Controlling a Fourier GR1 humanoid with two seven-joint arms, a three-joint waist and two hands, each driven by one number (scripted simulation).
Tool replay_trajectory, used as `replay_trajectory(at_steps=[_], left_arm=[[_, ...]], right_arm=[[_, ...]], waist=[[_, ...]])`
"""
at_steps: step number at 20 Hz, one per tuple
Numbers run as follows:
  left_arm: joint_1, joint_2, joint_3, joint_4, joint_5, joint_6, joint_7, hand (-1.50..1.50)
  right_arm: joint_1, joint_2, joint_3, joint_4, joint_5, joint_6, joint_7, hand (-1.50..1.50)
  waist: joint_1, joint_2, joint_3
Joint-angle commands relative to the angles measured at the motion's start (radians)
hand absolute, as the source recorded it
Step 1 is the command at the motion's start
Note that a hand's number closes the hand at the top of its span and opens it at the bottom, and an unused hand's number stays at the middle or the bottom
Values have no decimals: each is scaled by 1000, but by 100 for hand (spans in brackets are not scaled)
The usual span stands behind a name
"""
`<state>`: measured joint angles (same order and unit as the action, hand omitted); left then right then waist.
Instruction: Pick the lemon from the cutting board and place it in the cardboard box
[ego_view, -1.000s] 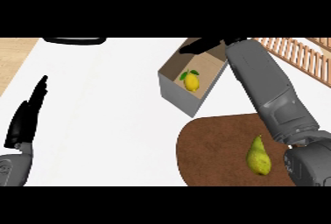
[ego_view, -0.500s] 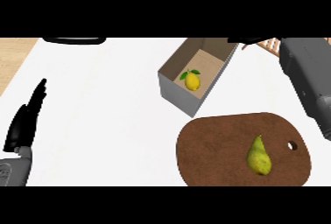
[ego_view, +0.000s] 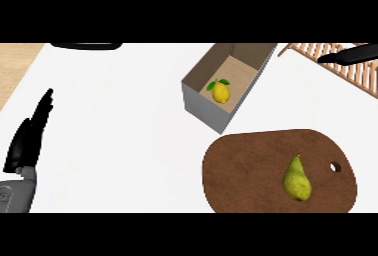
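The left robot hand (ego_view: 29, 137) sits at the lower left of the white worktop (ego_view: 118, 115), fingers straight and pointing up the view, with nothing in them; its grey forearm enters from the bottom edge beneath it. It is well apart from everything else on the worktop.

The right robot hand (ego_view: 353, 54) shows only as a dark sliver at the upper right edge, lying over a slatted wooden rack (ego_view: 347, 70). From this sliver I cannot tell how its fingers are set, and nothing can be seen in it.

Between the two, toward the top middle, stands the cardboard box (ego_view: 203, 102), grey on its outer walls and brown inside, set at a slant with its open top facing up. The lemon (ego_view: 221, 92) lies inside on the box floor, yellow with small green leaves at its upper end, close to the box's left wall.

Below and to the right of the box is the round brown cutting board (ego_view: 244, 175), with a small hole near its right rim. Its upper edge is just beside the box's lower corner. A green-yellow pear (ego_view: 297, 180) lies on the right half of the board, narrow end pointing up.

A dark object (ego_view: 85, 46) lies along the top edge at the left, and a strip of pale wood surface (ego_view: 16, 65) shows past the worktop's left border.
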<state>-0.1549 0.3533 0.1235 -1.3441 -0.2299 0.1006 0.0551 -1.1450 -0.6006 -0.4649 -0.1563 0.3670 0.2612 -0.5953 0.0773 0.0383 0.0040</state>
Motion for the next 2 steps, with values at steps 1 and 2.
replay_trajectory(at_steps=[1, 2], left_arm=[[-5, 2, -5, -39, 3, -10, 37, 0], [-20, 16, -4, -37, 7, -30, 59, 0]], right_arm=[[14, -107, 27, 9, 31, 99, 3, -150], [36, -111, 38, 6, 40, 132, -31, -150]], waist=[[9, -1, 1], [1, -2, 2]])
